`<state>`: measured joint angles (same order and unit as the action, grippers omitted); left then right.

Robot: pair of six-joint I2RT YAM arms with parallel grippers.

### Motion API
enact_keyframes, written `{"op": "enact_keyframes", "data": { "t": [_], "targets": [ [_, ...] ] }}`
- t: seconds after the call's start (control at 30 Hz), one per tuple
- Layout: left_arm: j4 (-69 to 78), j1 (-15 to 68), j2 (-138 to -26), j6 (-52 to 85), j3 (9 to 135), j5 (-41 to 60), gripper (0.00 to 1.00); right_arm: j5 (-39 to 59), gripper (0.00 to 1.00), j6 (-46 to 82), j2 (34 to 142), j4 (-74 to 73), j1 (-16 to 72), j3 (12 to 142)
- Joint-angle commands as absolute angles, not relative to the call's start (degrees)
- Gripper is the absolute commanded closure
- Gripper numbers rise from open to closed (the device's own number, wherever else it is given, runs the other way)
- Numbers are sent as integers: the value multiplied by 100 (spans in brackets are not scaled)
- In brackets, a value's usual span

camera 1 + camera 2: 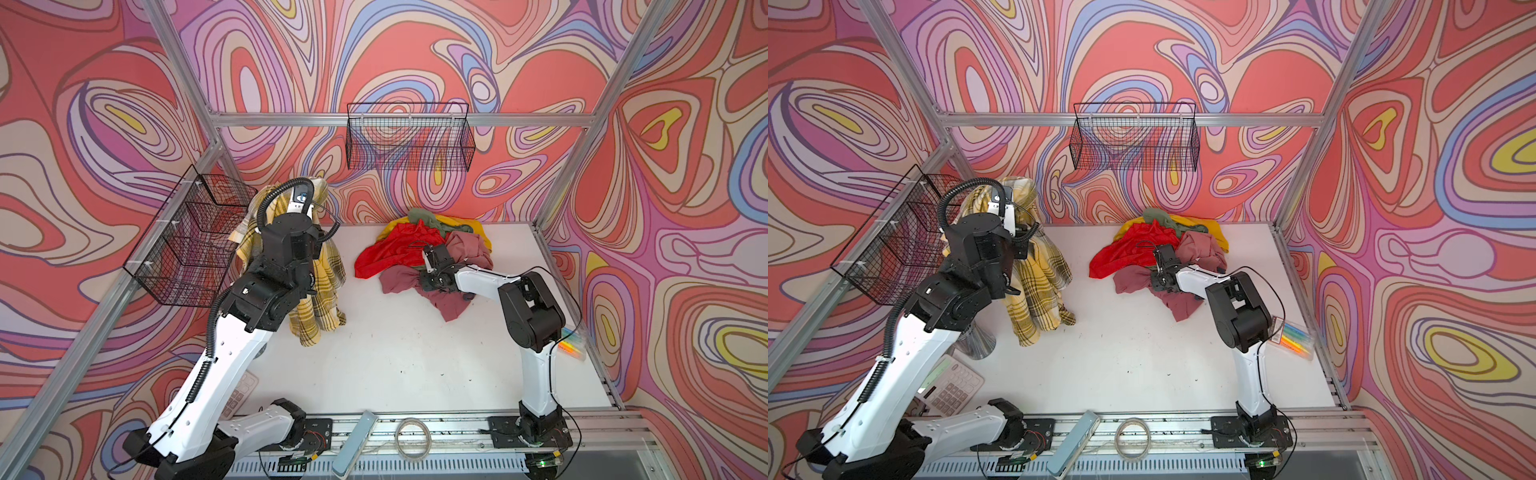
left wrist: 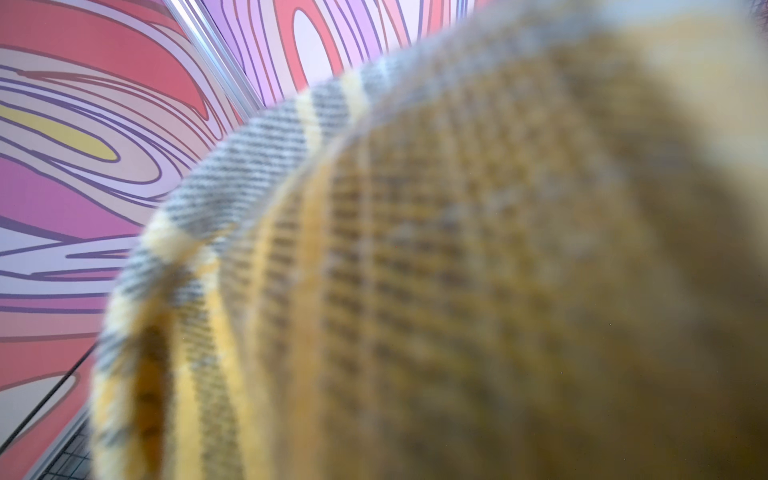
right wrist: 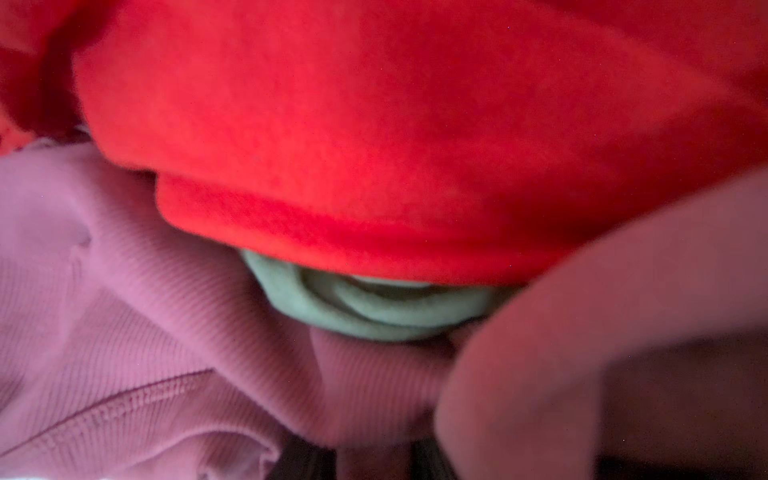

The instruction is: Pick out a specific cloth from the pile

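While one cloth (image 1: 328,282) hangs apart — pile (image 1: 415,249) shows four colours.

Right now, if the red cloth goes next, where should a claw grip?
Probably the red cloth by its flap toward the middle of the table, coming from that side: it fans out free there, while its other side bunches against the pink cloth.
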<state>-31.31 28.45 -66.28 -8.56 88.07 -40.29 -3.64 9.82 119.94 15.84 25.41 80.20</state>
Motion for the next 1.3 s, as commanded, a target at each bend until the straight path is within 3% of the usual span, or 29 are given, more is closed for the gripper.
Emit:
{"op": "enact_keyframes", "data": {
  "t": [0.0,0.17,0.4,0.73,1.07,1.17,1.27],
  "targets": [
    [-3489,2768,-6738,-98,8511,-3386,100,-348,61,1137,11937,1796,2487,7708],
    [-3347,2697,-6852,886,7440,-2857,100,-223,57,1281,11528,1715,2487,7438],
    [-2677,2134,-7073,1981,6187,-1796,100,169,41,1388,11161,1683,2502,7356],
    [-2408,1303,-7395,2974,5117,-771,100,403,37,1422,10708,1875,2556,7412],
    [-3226,1094,-8364,3067,5527,-330,100,449,34,1239,10387,2284,2698,7641],
    [-3665,1090,-8650,3227,5750,-655,100,411,34,1255,10243,2309,2707,7605],
    [-3747,1013,-8705,3393,5731,-838,93,277,34,1237,10187,2331,2707,7573]
  ]
}}
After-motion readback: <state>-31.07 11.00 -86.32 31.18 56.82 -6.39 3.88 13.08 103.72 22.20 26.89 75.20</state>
